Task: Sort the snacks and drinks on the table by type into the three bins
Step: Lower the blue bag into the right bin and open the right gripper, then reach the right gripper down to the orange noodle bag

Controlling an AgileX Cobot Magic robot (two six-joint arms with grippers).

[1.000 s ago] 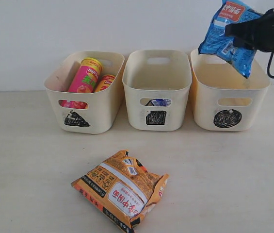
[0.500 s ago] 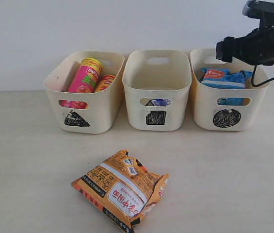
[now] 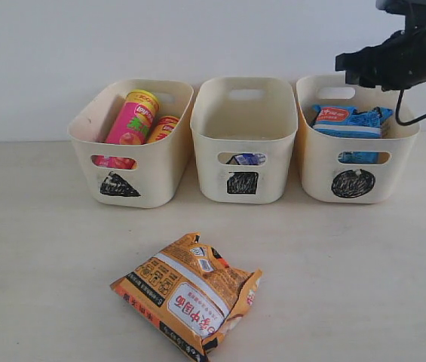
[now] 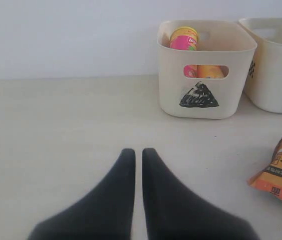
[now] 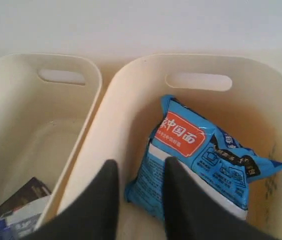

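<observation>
Jaws of the right gripper (image 5: 141, 167) stand narrowly apart, empty, over the circle bin (image 3: 318, 173) (blue bag (image 5: 200, 150) inside); left gripper (image 4: 138, 152) is closed.

Item 1: the blue bag (image 3: 346, 121), a second ago clamped in the right gripper (image 3: 342, 69) and hanging tilted above the circle-marked bin (image 3: 317, 170), now lies inside that bin. Its red label panel faces up, and part of the wrapper shows through the front handle cut-out.

Item 2: the right gripper no longer holds anything. In the right wrist view its jaws stand parted and empty above the bag.

Item 3: against half a second ago, the right gripper sits slightly higher above the bin, and more of its arm is cut off by the top edge of the exterior view.
</observation>
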